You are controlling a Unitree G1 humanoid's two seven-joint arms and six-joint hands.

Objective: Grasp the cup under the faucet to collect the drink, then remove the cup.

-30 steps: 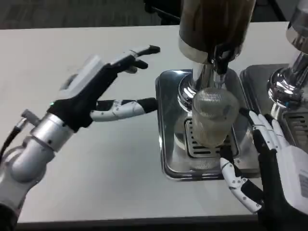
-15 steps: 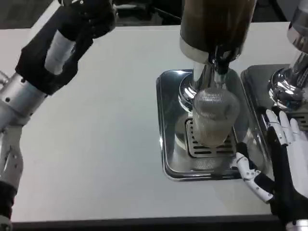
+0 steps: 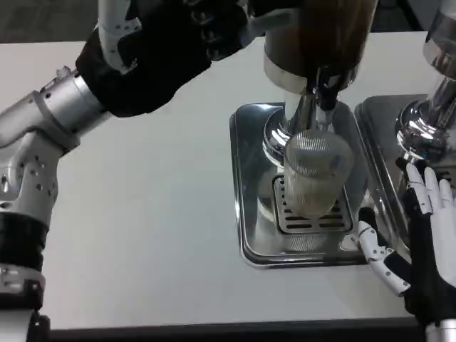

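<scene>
The white desk [image 3: 164, 214] spreads wide beneath everything. On it sits the silver drip tray [image 3: 251, 235], and above that towers the dark drink dispenser [image 3: 317, 35], its black faucet [image 3: 326, 82] pointing down. Up high, the left hand [image 3: 171, 46] is at the dispenser's left side, mostly a dark shape; whether its fingers are clenched or released, I cannot tell. The clear ribbed cup [image 3: 313, 174] stands upright on the tray's grate, right under the faucet. Low at the tray's right edge, the right hand [image 3: 420, 242] is just beside the cup, fingers [image 3: 379, 256] released and apart, grasping nothing.
</scene>
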